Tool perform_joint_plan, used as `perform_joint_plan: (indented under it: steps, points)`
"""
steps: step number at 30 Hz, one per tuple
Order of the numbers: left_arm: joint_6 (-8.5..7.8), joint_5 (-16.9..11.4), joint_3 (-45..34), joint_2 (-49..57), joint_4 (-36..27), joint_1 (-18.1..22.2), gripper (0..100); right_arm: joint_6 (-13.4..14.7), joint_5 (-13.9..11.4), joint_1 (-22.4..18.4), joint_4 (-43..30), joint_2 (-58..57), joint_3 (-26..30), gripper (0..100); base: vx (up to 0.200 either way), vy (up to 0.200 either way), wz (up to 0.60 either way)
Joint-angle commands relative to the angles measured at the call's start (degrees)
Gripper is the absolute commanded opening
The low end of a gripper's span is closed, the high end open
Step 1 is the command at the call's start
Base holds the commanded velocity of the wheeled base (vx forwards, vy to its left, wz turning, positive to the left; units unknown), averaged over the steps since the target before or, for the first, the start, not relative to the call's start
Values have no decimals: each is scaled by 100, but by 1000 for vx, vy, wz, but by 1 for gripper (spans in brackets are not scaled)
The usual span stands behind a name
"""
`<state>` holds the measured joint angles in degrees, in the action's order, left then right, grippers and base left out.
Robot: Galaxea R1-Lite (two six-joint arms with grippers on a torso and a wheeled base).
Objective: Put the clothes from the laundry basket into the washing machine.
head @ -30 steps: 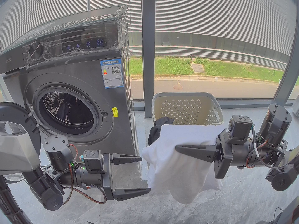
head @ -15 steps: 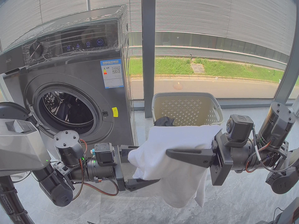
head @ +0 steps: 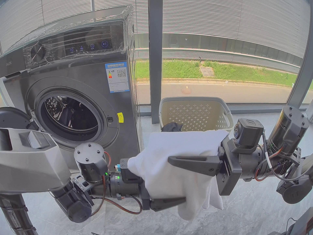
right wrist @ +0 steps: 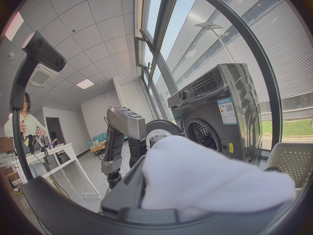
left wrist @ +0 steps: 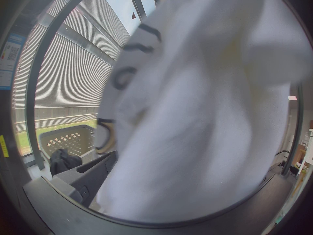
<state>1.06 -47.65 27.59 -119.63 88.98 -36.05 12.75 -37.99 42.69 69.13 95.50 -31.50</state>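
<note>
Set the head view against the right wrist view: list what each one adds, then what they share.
Head view adds: the left gripper, open around the lower part of the hanging white garment. Right wrist view adds: a white table in the room behind, under a tiled ceiling. Shared: the washing machine with its door open, the laundry basket beside it, and the white garment.

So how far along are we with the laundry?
Dark clothes seem to lie in the washing machine already, its door open. The right gripper holds a white garment in midair, the open left gripper around its hanging part. Left: load it, then the dark garment in the basket.
</note>
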Motion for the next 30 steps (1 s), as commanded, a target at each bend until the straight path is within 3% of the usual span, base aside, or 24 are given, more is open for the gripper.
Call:
perform_joint_plan:
  steps: [1, 4, 10, 15, 20, 21, 30]
  points:
    - [35, 28, 230, -272, 49, -579, 100, 78, 19, 108, 4, 118, -181, 0, 0, 0, 0]
    - [35, 28, 309, -360, 49, -632, 100, 157, 204, 231, 4, 188, -207, 0, 0, 0, 0]
    - [35, 160, 379, -439, 41, -667, 100, 316, 257, 451, 4, 329, -418, 0, 0, 0, 0]
    - [272, 503, 502, -527, 58, -614, 100, 324, 292, 477, 4, 338, -453, 0, 0, 0, 0]
    - [298, 599, 757, -667, 67, -596, 100, 360, 371, 556, 4, 302, -436, 0, 0, 0, 0]
    - [289, 599, 783, -676, 67, -596, 0, 377, 388, 565, 4, 302, -436, 0, 0, 0, 0]
    - [307, 722, 836, -676, 58, -465, 0, 421, 397, 600, 4, 118, -286, 0, 0, 0, 0]
